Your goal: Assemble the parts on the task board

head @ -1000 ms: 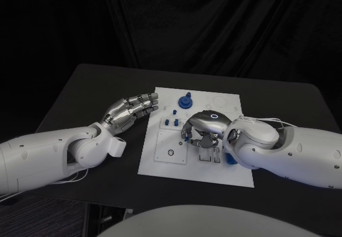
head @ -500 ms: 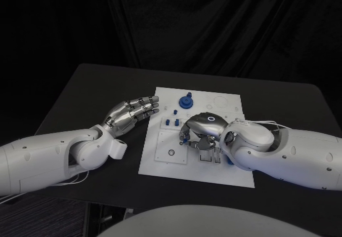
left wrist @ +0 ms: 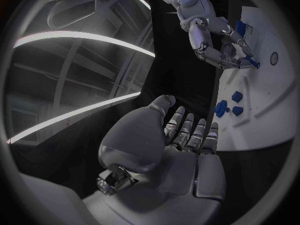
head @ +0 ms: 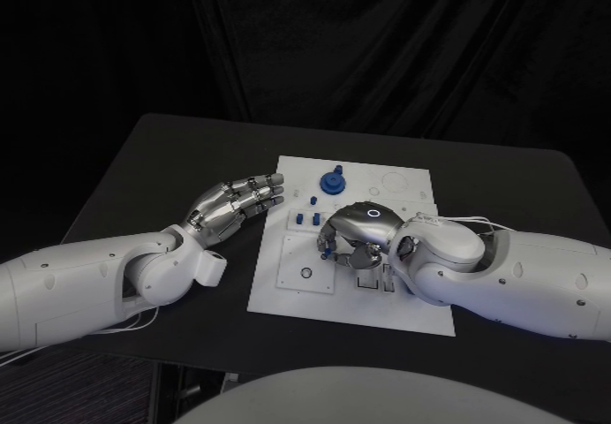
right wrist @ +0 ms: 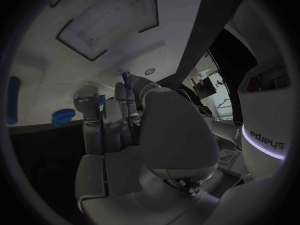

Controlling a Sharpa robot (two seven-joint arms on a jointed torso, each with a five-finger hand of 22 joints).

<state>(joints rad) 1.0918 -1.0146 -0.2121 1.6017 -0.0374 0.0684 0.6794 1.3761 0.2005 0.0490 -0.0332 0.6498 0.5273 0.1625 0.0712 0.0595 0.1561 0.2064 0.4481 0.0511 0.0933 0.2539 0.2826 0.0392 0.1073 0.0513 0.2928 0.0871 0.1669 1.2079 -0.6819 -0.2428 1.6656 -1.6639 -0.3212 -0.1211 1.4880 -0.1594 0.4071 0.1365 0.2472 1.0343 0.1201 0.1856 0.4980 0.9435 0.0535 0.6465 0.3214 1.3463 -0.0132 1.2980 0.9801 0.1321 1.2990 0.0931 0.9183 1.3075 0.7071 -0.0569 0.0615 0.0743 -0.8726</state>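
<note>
The white task board (head: 296,281) lies in the middle of the black table. A blue round part with a peg (head: 332,182) stands near the board's far edge, and small blue pegs (head: 305,218) stand below it. My right hand (head: 358,235) is curled down over the board's middle, fingertips above the plate. A small blue part (right wrist: 125,77) shows pinched at its fingertips, also seen as the blue tip (left wrist: 252,63) in the left wrist view. My left hand (head: 238,202) hovers flat at the board's left edge, fingers apart and holding nothing.
My right forearm (head: 509,274) lies across the board's right side and hides that part of it. A round hole (head: 307,275) and recesses (head: 392,185) show on the plate. Bare black table lies left of and beyond the board.
My right hand and forearm have crept a little leftward over the board, covering a blue piece near its right edge. The left hand has barely moved.
</note>
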